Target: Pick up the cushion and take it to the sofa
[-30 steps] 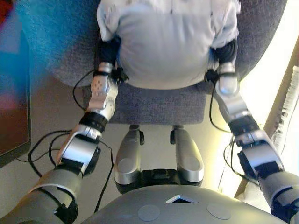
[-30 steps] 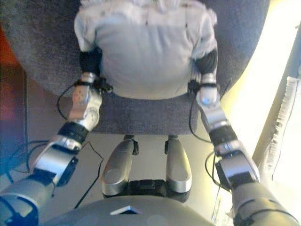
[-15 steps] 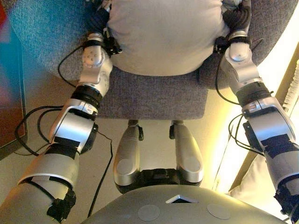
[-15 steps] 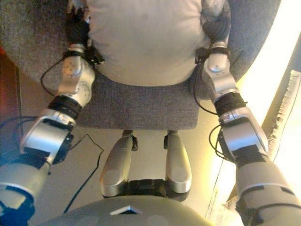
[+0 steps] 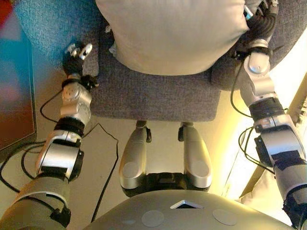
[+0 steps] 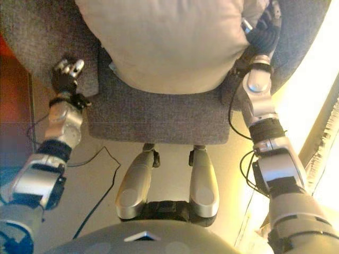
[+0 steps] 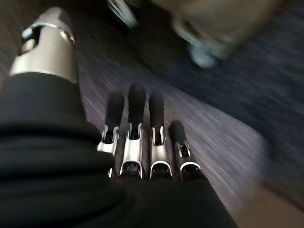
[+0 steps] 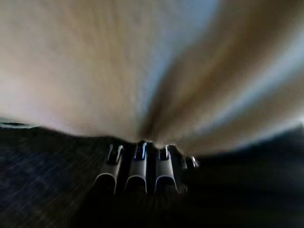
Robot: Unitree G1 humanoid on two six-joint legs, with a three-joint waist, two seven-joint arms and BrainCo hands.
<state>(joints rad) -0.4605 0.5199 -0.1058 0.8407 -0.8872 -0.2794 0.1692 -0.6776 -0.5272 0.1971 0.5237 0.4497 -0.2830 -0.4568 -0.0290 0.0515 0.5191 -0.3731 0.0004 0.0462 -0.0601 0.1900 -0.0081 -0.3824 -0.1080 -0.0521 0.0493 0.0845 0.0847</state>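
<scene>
The pale beige cushion (image 5: 175, 33) lies on the grey fabric sofa (image 5: 153, 98), across the back of the seat. My left hand (image 5: 76, 53) is off it, to its left and apart from it. That hand is open, its fingers (image 7: 137, 128) straight over the grey fabric and holding nothing. My right hand (image 5: 261, 26) is pressed in at the cushion's right edge. In the right wrist view the cushion (image 8: 142, 61) covers the far end of the right hand (image 8: 137, 173).
The sofa's front edge (image 6: 153, 138) runs just ahead of me, with beige floor (image 5: 103, 158) below it. A dark panel (image 5: 14, 105) stands at the left. A bright strip and a white fringed cloth (image 6: 328, 132) lie at the right.
My left hand has come off the cushion's left side and moved out to the left, open. The cushion now rests on the seat. My right hand stays at its right edge.
</scene>
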